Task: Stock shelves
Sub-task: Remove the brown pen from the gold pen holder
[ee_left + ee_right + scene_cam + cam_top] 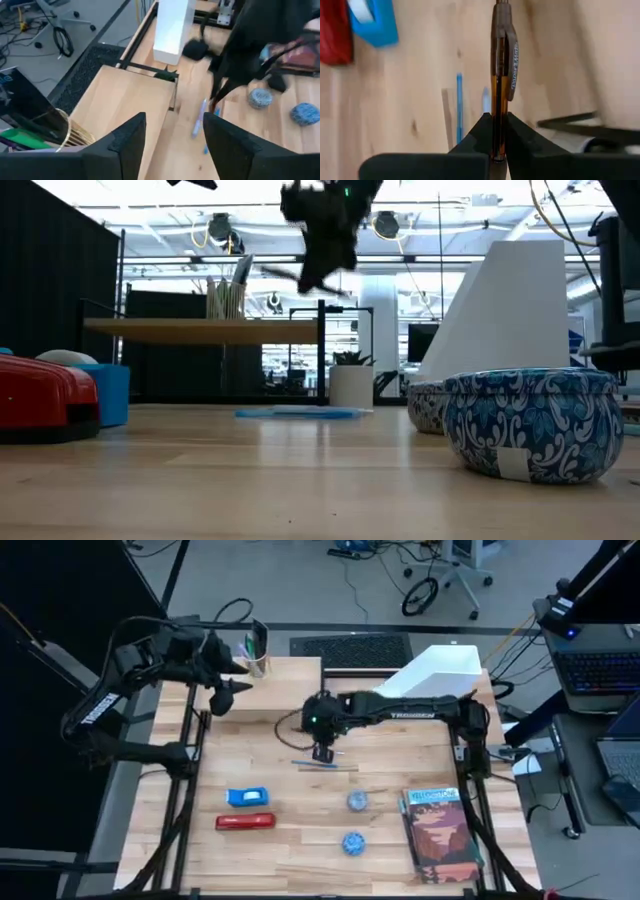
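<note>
Light-wood bench (300, 840) w/ right gripper (496, 131) mid-bench, clamped on 1 brown pen (501, 70), above 1 blue pen (325, 765). Beyond: 2 blue bowls (357, 802), 1 book (440, 834), 1 red stapler (245, 822). Plank shelf (270, 690) and white file holder (430, 675) at back. Left gripper (175, 140) wide apart, empty, over shelf.

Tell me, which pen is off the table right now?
The brown pen, clamped roughly level in the right gripper above the tabletop. The blue pens lie flat on the wood beneath it, untouched.
</note>
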Available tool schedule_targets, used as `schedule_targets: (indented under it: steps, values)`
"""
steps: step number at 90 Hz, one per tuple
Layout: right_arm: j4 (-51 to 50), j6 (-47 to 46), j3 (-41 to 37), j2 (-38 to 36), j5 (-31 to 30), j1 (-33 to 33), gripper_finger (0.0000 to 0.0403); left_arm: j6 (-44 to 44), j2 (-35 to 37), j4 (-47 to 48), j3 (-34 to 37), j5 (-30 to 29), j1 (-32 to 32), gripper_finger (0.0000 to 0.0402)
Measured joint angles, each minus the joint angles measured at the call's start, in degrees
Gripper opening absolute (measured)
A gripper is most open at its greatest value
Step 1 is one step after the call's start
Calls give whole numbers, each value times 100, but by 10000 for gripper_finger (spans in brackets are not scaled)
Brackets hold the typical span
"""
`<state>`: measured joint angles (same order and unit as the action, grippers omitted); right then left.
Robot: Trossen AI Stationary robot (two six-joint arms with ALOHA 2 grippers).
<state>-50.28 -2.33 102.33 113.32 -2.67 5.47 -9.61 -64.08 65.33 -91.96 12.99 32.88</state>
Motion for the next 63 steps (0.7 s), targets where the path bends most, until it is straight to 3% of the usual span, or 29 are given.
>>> schedule_targets:
  steps: [10,36,63]
  values:
    - [289,-112,-792,7,1,-128,9,26,53,10,0,-2,5,187]
    - [2219,-315,-2285,13,-30,-287,11,26,49,10,0,0,5,187]
    - [2926,-361,-2727,9,-343,-170,71,28,33,-14,0,3,5,187]
